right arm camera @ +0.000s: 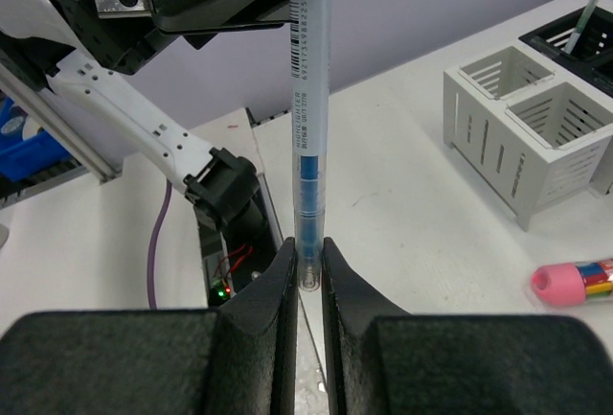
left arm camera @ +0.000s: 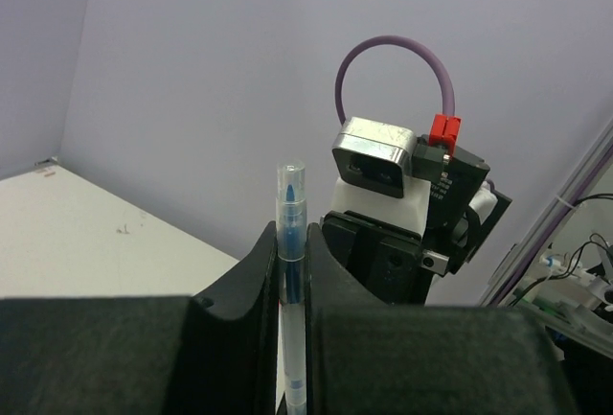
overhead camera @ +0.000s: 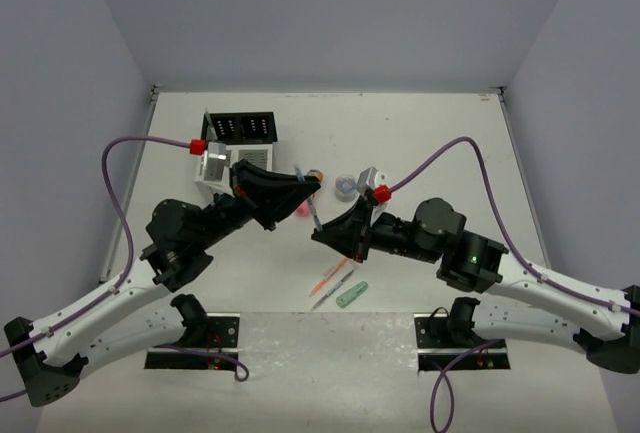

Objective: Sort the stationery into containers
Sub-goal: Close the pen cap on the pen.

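Note:
A blue pen (overhead camera: 314, 213) is held in the air between both grippers. My left gripper (overhead camera: 311, 191) is shut on its upper part; in the left wrist view the pen (left arm camera: 290, 233) stands upright between the fingers (left arm camera: 239, 290). My right gripper (overhead camera: 319, 234) is shut on the pen's lower end (right arm camera: 308, 147), with its tips (right arm camera: 307, 260) pinching it. The organiser stands at the far left: black rack (overhead camera: 240, 126) and white box (overhead camera: 222, 166), also in the right wrist view (right arm camera: 522, 137). An orange pen (overhead camera: 330, 275), grey pen (overhead camera: 333, 290) and green capsule (overhead camera: 352, 295) lie on the table.
A pink patterned tube (right arm camera: 575, 283) lies on the table near the white box. A small grey-blue roll (overhead camera: 346, 185) sits behind the grippers. One thin pen (right arm camera: 580, 24) stands in the black rack. The arm bases (overhead camera: 195, 338) sit at the near edge.

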